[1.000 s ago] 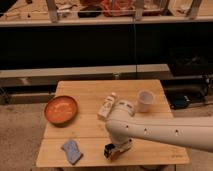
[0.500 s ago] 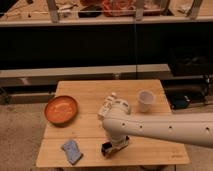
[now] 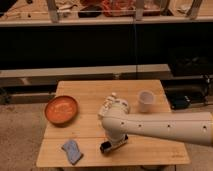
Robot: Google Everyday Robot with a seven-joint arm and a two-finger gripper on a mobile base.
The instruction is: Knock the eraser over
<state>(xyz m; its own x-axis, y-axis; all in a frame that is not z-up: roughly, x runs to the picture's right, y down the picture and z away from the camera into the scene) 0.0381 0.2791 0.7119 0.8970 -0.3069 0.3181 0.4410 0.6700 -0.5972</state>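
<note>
Going left to right, with the orange bowl (image 3: pixel 61 109) as the anchor: it sits on the left side of the wooden bench (image 3: pixel 150 90). Just below and a bit right of the bowl there's a crumpled blue cloth (image 3: pixel 72 151) near the front edge. Further right of the bowl, toward the front, is the claw (image 3: pixel 111 145), pointing down at the bench with a small dark block at its tip. I'd guess that's the claw's own black finger, above the wood. The claw is pinched shut; can't tell if the eraser is upright or already tipped.

Behind it, right of the bowl, there's a pale lumpy thing (image 3: pixel 110 105) I can't identify, and far right a white cup (image 3: pixel 145 101).

The white arm (image 3: pixel 165 127) comes in from the right edge, runs across the front of the bench, then bends down at the wrist.

For the knock: I'd go with a short sideways nudge high on the eraser, pushing toward open bench, away from the cloth and the edge.
</note>
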